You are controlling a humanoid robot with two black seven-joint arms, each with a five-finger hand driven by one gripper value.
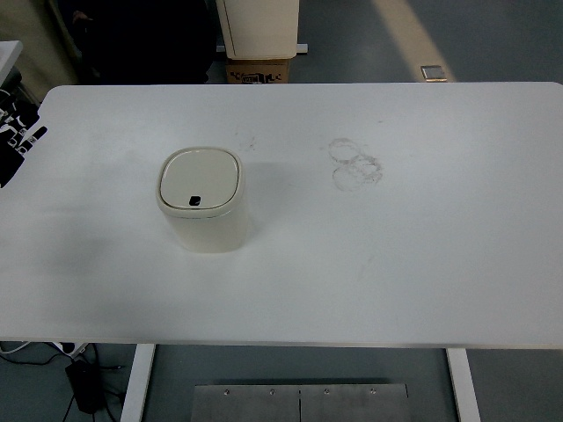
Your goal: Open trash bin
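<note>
A small cream trash bin (pixel 204 202) with rounded corners stands on the white table (pixel 422 246), left of the middle. Its lid (pixel 200 178) is shut and lies flat, with a small dark button at its near edge. A black part with white marks, which looks like my left arm (pixel 18 136), rests at the table's far left edge, well apart from the bin. The right arm is out of view.
Faint ring stains (pixel 356 164) mark the table right of the bin. Beyond the far edge stand a cardboard box (pixel 258 70) and a pale cabinet (pixel 259 25). Cables and a black adapter (pixel 84 382) lie on the floor at the bottom left.
</note>
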